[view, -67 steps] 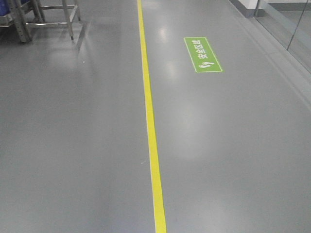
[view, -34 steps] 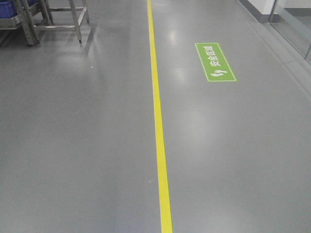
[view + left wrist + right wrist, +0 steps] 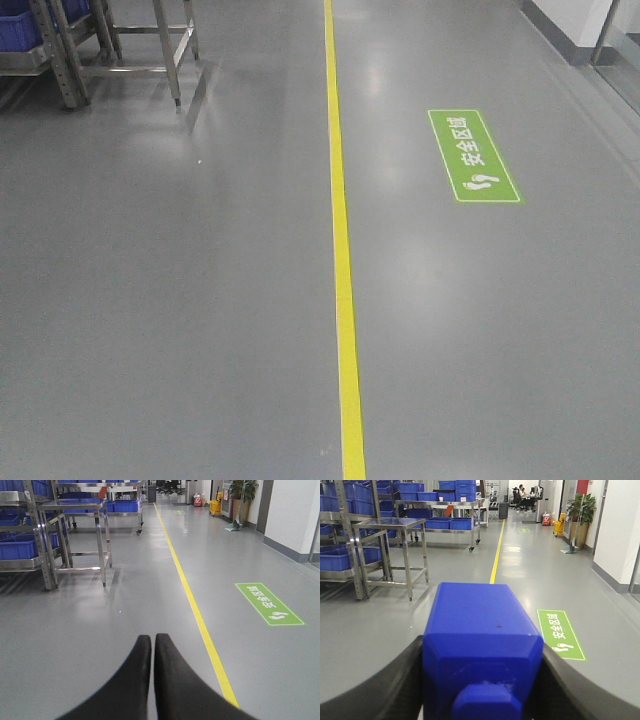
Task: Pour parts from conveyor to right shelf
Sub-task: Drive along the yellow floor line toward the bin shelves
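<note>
We have the blue block (image 3: 482, 630) clamped in the right gripper (image 3: 482, 652), stud toward camera, covering the near end of the yellow floor line (image 3: 495, 555). Left gripper (image 3: 152, 638) pinched together, holding nothing, just left of that line. Steel racks (image 3: 46, 560) with blue crates (image 3: 20, 550) farther left; green sign (image 3: 268, 603) right.

The floor (image 3: 180, 300) is glossy grey, split by a yellow line (image 3: 345, 290). At right, a green sign (image 3: 473, 155) bears white characters and white footprints. The crates (image 3: 20, 550) at upper left are blue. The block (image 3: 480, 630) is bright blue, the left gripper (image 3: 152, 639) matte black.
</note>
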Robot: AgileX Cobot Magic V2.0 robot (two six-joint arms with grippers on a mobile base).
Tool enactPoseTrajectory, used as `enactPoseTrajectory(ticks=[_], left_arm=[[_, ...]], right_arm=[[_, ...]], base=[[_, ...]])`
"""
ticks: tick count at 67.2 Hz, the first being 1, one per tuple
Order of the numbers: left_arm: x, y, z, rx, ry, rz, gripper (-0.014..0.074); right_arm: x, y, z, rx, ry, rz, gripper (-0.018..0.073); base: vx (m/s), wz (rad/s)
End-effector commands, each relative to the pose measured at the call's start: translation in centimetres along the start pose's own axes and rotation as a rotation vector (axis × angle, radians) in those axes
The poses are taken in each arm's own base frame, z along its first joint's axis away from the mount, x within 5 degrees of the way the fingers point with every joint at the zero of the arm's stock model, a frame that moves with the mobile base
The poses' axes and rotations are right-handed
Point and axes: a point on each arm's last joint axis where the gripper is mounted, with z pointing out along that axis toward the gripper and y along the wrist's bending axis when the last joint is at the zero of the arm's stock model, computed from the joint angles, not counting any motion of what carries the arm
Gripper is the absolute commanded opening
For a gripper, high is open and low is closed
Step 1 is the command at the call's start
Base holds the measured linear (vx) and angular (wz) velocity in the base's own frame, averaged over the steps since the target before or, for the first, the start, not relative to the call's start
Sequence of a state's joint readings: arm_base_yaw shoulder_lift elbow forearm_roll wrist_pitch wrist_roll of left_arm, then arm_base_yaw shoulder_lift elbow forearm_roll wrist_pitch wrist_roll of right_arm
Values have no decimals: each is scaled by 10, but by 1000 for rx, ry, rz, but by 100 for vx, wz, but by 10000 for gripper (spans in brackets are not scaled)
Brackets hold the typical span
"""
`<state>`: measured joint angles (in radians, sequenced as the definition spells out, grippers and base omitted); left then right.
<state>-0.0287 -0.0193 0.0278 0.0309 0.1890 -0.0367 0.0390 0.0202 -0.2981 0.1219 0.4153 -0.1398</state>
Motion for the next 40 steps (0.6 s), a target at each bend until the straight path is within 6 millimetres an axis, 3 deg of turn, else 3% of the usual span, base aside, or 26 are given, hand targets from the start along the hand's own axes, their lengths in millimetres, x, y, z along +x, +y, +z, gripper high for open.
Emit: enactPoseTrajectory(ticks=[1,40], left_arm=[[-13,-1,-2,8,-94,-8,-6],[-13,-1,-2,8,-94,-8,-6]], right_arm=[[-14,-1,-2,11,-90,-4,-5],[-14,-1,-2,11,-90,-4,-5]], base=[[53,1],[59,-5]])
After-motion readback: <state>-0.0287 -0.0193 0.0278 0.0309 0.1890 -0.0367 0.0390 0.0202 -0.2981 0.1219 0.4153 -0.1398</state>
